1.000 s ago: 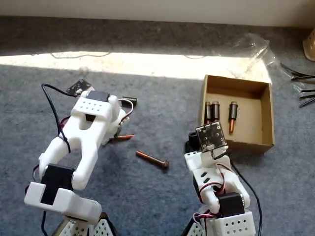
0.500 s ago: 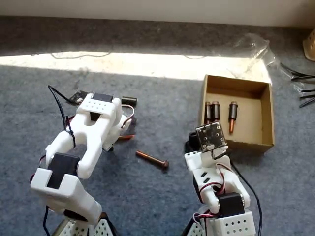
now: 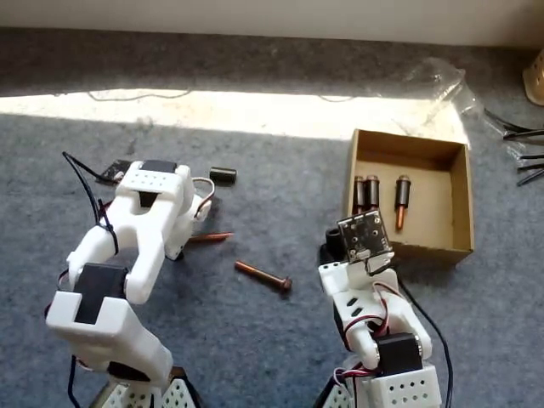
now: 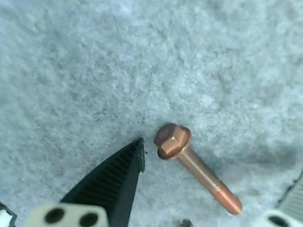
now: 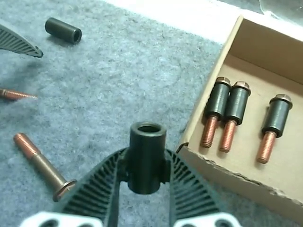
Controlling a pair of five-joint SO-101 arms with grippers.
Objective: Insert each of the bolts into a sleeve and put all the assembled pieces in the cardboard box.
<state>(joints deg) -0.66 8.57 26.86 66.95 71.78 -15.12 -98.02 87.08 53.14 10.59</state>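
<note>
Right claw [image 5: 147, 160]: clamped snug on the held sleeve [image 5: 147, 153]. The sleeve is black and stands upright between the fingers with its open bore facing up, on the near side of the box's corner.
Middle bolt [image 3: 263, 276]: copper and flat on the grey table [image 3: 280, 212] between the two arms, head end toward the right arm. Nothing is touching it.
Left claw [image 4: 215, 165]: spread wide and low over the table, gripping nothing. One black finger [image 4: 118, 175] has its tip just beside a hex head.
Left bolt [image 4: 196, 172]: that's the hex head. It lies flat in the gap between the open fingers, and from above its threaded end pokes out from under the left arm [image 3: 144, 221].
Loose sleeve [image 3: 223, 176]: black and on its side, beyond the left arm, well apart from both bolts.
Cardboard box [image 3: 408, 146]: far right, open-topped.
Assembled pieces [image 3: 371, 194]: three lie in the box, heads toward the far wall. Two are tight together and the third is a little apart.
Plastic bag [image 3: 433, 81]: clear and crumpled, beyond the box.
</note>
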